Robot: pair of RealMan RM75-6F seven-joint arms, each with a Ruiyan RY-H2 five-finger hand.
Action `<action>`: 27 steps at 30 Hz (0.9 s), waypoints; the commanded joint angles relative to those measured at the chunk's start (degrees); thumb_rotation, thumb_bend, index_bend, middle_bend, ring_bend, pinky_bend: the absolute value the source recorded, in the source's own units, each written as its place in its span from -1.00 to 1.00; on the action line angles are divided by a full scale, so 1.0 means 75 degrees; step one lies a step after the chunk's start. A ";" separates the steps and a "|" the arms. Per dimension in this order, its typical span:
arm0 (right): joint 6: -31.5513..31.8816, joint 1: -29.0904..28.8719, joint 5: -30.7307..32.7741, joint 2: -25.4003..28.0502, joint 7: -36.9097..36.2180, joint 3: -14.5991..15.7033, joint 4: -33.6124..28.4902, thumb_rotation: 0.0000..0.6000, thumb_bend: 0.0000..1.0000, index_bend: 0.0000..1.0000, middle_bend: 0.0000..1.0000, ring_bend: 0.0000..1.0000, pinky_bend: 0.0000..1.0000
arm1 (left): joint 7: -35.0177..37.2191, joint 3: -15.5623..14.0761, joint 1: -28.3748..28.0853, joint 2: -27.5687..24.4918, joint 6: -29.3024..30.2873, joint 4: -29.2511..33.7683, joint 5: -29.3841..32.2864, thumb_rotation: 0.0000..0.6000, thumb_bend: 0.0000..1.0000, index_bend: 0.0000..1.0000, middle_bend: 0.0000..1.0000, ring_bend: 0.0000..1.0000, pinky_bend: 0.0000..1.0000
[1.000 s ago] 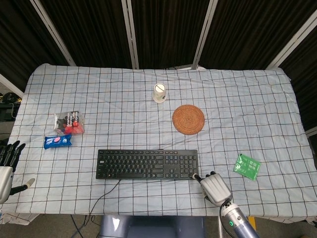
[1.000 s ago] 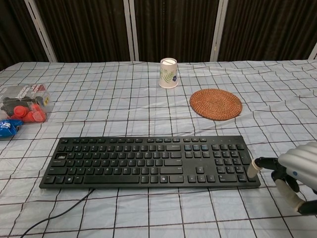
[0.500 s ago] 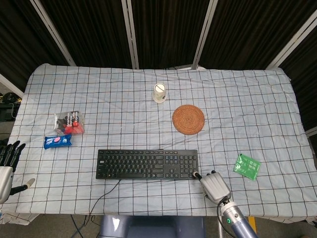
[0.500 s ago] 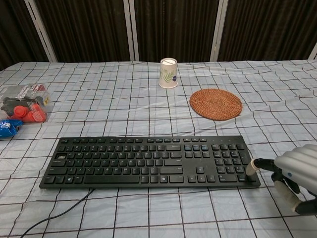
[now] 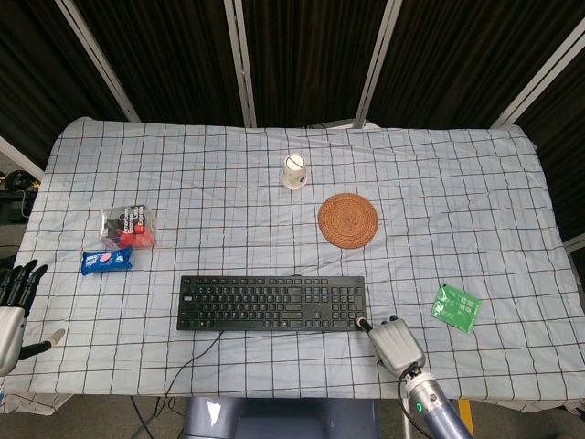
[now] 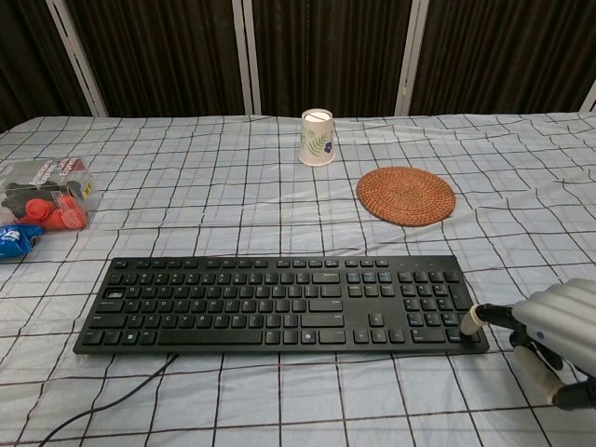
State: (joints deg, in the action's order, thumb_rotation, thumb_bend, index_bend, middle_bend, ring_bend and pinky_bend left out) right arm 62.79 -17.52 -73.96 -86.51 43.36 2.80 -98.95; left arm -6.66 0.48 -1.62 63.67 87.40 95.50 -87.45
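Observation:
A black keyboard (image 5: 271, 304) lies flat near the table's front edge, also seen in the chest view (image 6: 279, 303). My right hand (image 5: 395, 345) sits just off its right front corner. One finger stretches out and its fingertip (image 6: 471, 322) touches the keyboard's bottom-right corner keys; the other fingers are curled in, holding nothing. My left hand (image 5: 11, 311) hangs at the table's far left edge with fingers spread and nothing in it; the chest view does not show it.
A paper cup (image 5: 294, 171) stands at the back middle, with a round woven coaster (image 5: 347, 219) to its right. A green packet (image 5: 455, 307) lies right of my right hand. A clear snack bag (image 5: 127, 226) and a blue packet (image 5: 106, 261) lie at the left. The keyboard's cable (image 6: 112, 400) trails off the front.
My right hand has sunk slightly, and its outstretched fingertip has dropped lower onto the keyboard's corner. The left hand has not moved.

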 commanded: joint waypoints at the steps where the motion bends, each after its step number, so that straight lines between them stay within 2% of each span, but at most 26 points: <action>1: 0.0018 -0.0010 0.0010 -0.0020 0.0024 0.0031 -0.0001 1.00 0.55 -0.58 0.38 0.14 -0.09 | 0.0000 0.0000 -0.0001 0.0001 0.0001 -0.0001 -0.0003 1.00 -0.81 -1.00 -1.00 -1.00 -1.00; 11: 0.0210 -0.0050 -0.0107 -0.0099 -0.0039 0.0071 0.0011 1.00 0.55 -0.59 0.38 0.14 -0.09 | 0.0004 0.0002 -0.0002 -0.0001 0.0004 -0.0007 -0.0001 1.00 -0.81 -1.00 -1.00 -1.00 -1.00; 14: 0.0589 -0.0084 -0.0552 0.0022 -0.0308 -0.0128 -0.0124 1.00 0.54 -0.65 0.31 0.09 -0.10 | 0.0012 0.0001 -0.0001 -0.0003 0.0004 -0.0007 -0.0003 1.00 -0.81 -1.00 -1.00 -1.00 -1.00; 16: 0.0808 -0.0092 -0.0790 0.0193 -0.0457 -0.0228 -0.0247 1.00 0.45 -0.70 0.19 -0.02 -0.16 | 0.0018 0.0000 0.0000 -0.0007 0.0003 -0.0005 -0.0001 1.00 -0.80 -1.00 -1.00 -1.00 -1.00; 19: 0.1143 -0.0088 -0.1179 0.0662 -0.0790 -0.0362 -0.0450 1.00 0.15 -0.78 -0.06 -0.27 -0.37 | 0.0035 0.0001 0.0004 -0.0010 0.0009 -0.0007 0.0001 1.00 -0.80 -1.00 -1.00 -1.00 -1.00; 25: 0.1763 0.0127 -0.1574 0.1761 -0.1802 -0.0506 -0.0716 1.00 -0.30 -0.95 -0.65 -0.88 -0.80 | 0.0027 -0.0007 0.0007 -0.0013 0.0012 -0.0004 -0.0009 1.00 -0.80 -1.00 -1.00 -1.00 -1.00; 27: 0.1939 0.0247 -0.1596 0.2100 -0.2157 -0.0514 -0.0768 1.00 -0.43 -0.99 -0.83 -0.98 -0.92 | 0.0009 -0.0007 0.0007 -0.0008 0.0016 0.0001 -0.0014 1.00 -0.80 -1.00 -1.00 -1.00 -1.00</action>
State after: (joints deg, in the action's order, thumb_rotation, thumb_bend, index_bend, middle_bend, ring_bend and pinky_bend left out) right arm 75.22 -16.87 -84.95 -73.86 30.32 -0.57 -103.70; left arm -6.60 0.42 -1.57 63.61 87.51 95.50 -87.55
